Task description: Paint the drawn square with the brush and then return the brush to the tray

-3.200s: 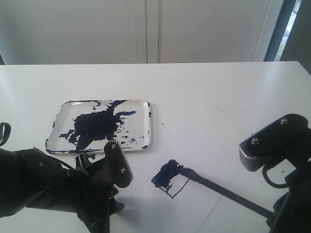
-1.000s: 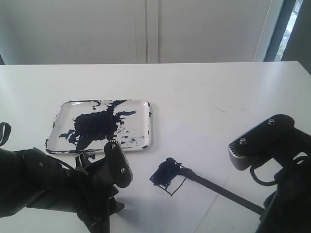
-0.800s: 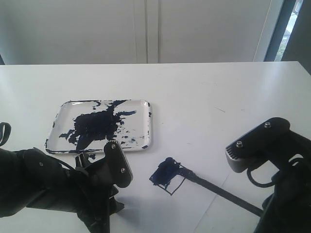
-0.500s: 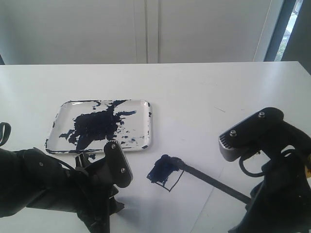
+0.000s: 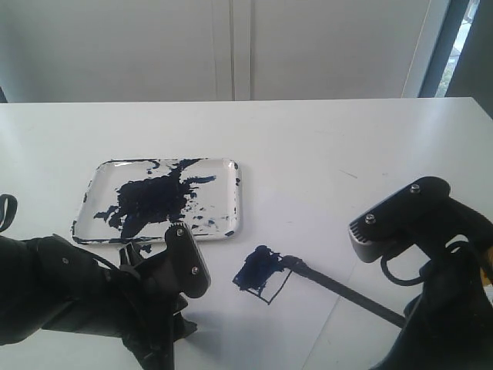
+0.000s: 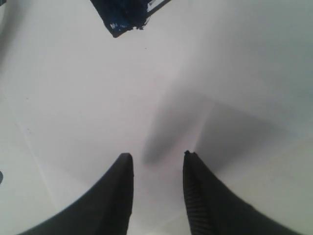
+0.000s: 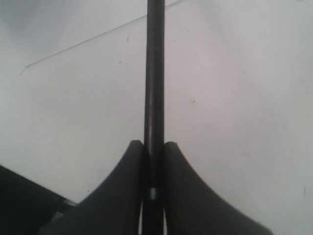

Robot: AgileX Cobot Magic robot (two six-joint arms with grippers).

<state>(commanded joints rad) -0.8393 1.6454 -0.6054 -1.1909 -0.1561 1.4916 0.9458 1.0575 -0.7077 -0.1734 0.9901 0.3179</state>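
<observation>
The drawn square [image 5: 263,274] lies just right of the tray's near corner, its left half blotched dark blue and its right part still white. The brush [image 5: 339,289] slants from that blotch down to the right, tip resting on the square. My right gripper [image 7: 153,143] is shut on the brush [image 7: 155,73] handle, a pale ring showing between the fingers. The tray [image 5: 231,223] sits left of centre, smeared with navy paint. My left gripper [image 6: 156,154] hangs open over bare table, the painted square [image 6: 122,14] far ahead of it.
The left arm's black bulk [image 5: 100,301] fills the near left corner, the right arm [image 5: 431,254] the near right. A sheet edge [image 7: 98,36] crosses the white table. A wall stands behind the table's far edge [image 5: 246,100].
The right arm has carried the brush left and back, dragging the sheet along with the tip. The blue blotch has shifted with the sheet. The left arm has not moved.
</observation>
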